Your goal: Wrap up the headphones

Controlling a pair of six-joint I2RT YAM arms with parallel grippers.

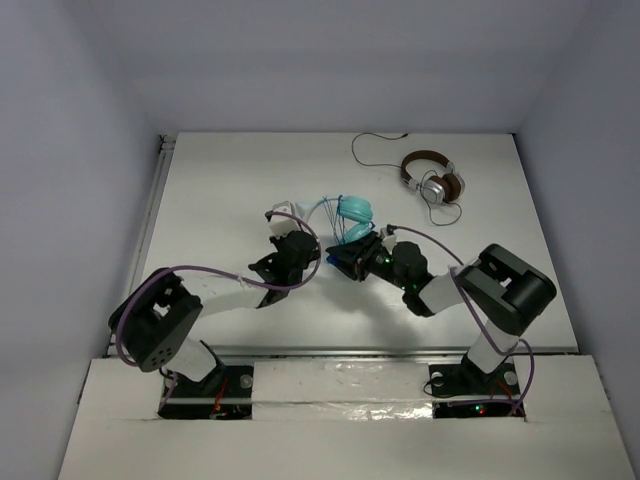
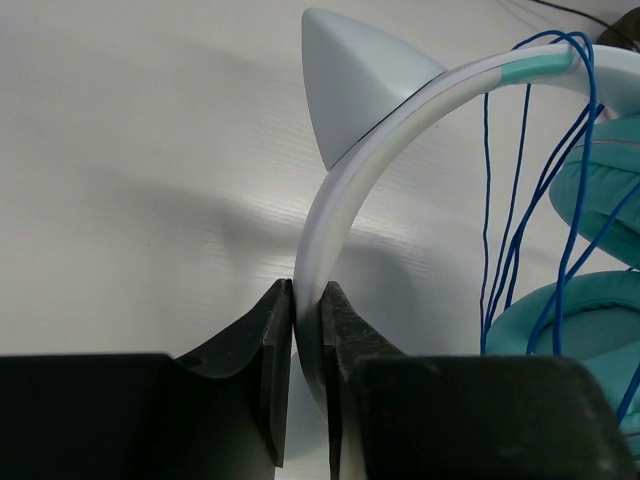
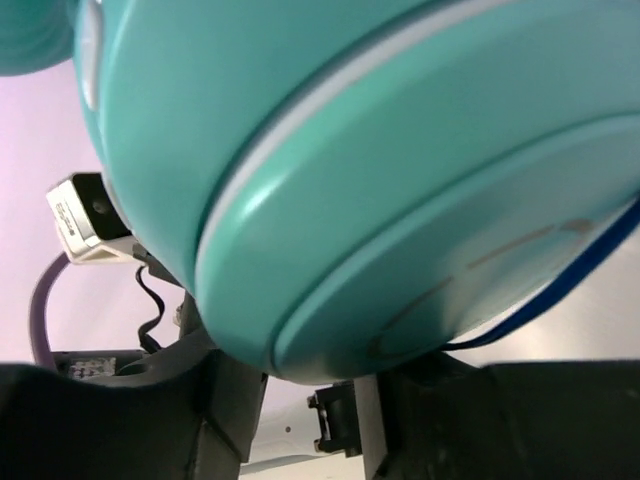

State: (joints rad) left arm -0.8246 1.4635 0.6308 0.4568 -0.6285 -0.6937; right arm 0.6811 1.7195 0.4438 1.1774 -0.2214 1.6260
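At the near edge of the table [image 1: 230, 180], I have both arm bases bolted down, and both arms reach in toward the middle, where their wrists almost meet.

On my left wrist view, the left gripper [image 2: 307, 305] is clamped on the headband [image 2: 400, 110]. The white band passes straight down between the two dark fingers, which press on either side of it. Just above the grip, a pale pointed cat ear [image 2: 350, 80] stands up from the band. Further along, a thin blue cable [image 2: 487, 200] is looped over the band several times, and the strands hang down in front of the two teal cups [image 2: 600, 190].

On my right wrist view, one cup [image 3: 380, 150] fills nearly the whole frame, pressed up close to the lens. The right gripper [image 3: 312, 400] shows only as two dark fingers along the bottom, set apart with the cup's rim over the gap. I cannot tell whether they grip it. A length of the blue cable crosses the lower right corner of that view.

From above, the headphones [image 1: 350, 212] sit mid-table between the two grippers, with the headband toward the left arm and the cups toward the right arm.

Well beyond them, toward the far right corner, brown headphones [image 1: 432, 178] lie flat on the table. A black cord [image 1: 355, 150] curls off from them to the left.
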